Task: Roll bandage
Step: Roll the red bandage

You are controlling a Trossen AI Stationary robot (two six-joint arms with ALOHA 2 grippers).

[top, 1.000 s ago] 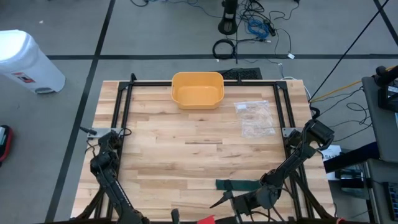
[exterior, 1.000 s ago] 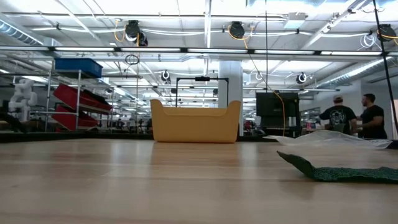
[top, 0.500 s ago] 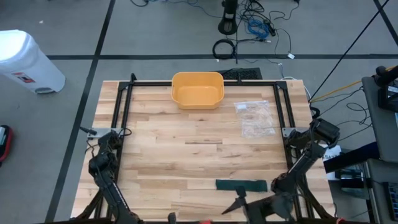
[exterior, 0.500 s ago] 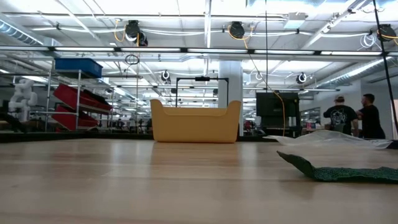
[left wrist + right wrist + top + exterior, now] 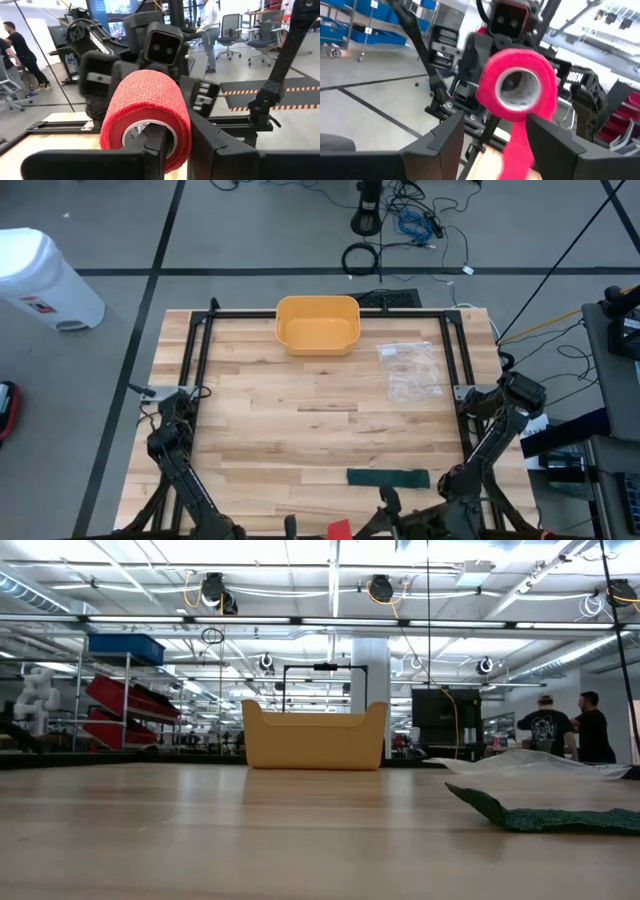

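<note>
Bandage work is happening off the table's [image 5: 270, 430] near edge, low between the two arms. The left gripper [image 5: 175, 145] is clenched on the red bandage roll [image 5: 147, 117], seemingly with one finger through the core [image 5: 149, 134] and the other outside the wall. The right gripper [image 5: 495, 120] faces it nose to nose, fingers about half open and grasping nothing, with the roll's loose tail [image 5: 516, 145] hanging down in line with the gap. In the high view only a scrap of red shows at the frame's lower edge.

Risks, as judged:
- The two wrists sit very close, so a small overshoot would knock finger into finger.
- If the right gripper closes too high, it pinches the roll body instead of the tail and could pull the roll off its single-finger seat.
- Slack in the tail would let the wraps go uneven or telescope.

The roll is a stubby cylinder of crepe-like, woven red fabric on a pale hard core. It looks soft and probably self-clinging, so it may snag on the pads. A green strip [image 5: 388, 478] lies flat and limp on the wood, front right. A yellow bin [image 5: 317, 323], smooth and rounded, sits at the far edge, and a crinkled clear plastic bag [image 5: 411, 370] lies to its right.
</note>
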